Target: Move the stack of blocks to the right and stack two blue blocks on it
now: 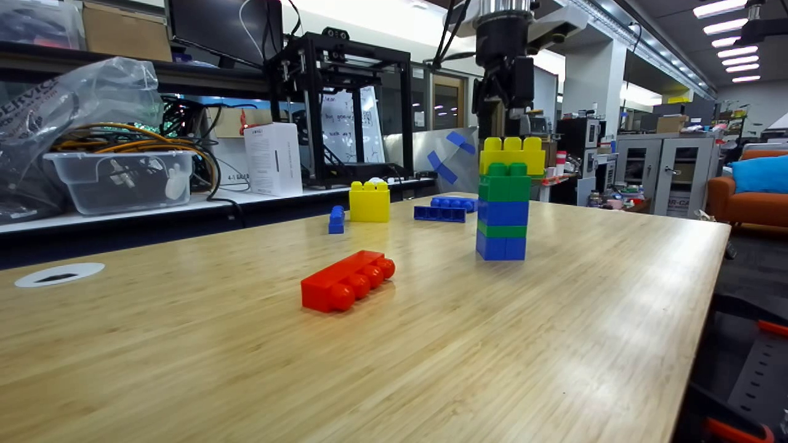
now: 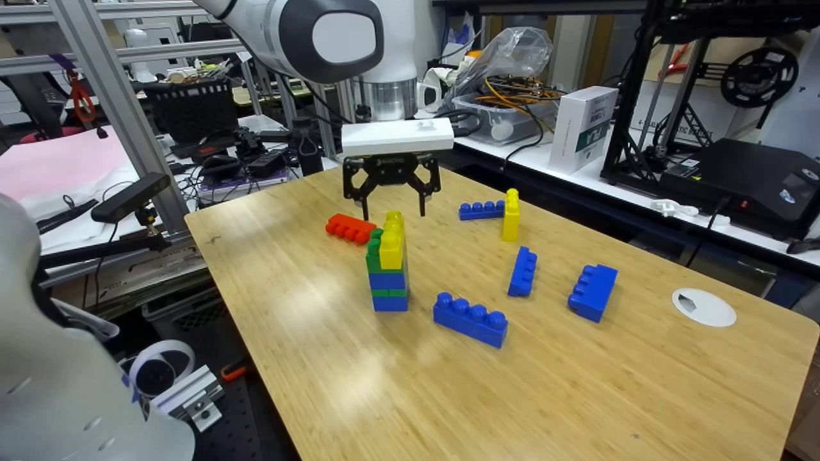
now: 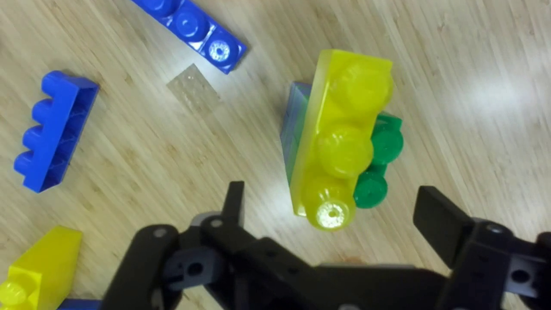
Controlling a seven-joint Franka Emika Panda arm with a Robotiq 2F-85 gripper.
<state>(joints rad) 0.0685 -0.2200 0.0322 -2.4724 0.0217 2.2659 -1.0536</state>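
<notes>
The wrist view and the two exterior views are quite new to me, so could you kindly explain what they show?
The machine is a robot arm that grasps with two black fingers. The wrist view is taken from the arm's wrist, looking down past those fingers; the exterior views are taken from two different places outside the robot. On the wooden table stands a tower of studded toy bricks, blue at the bottom and yellow highest. The table also bears four loose blue bricks, a long red brick and a lone yellow brick. Nothing is held: the fingers are apart, and the tower stands on its own.
</notes>
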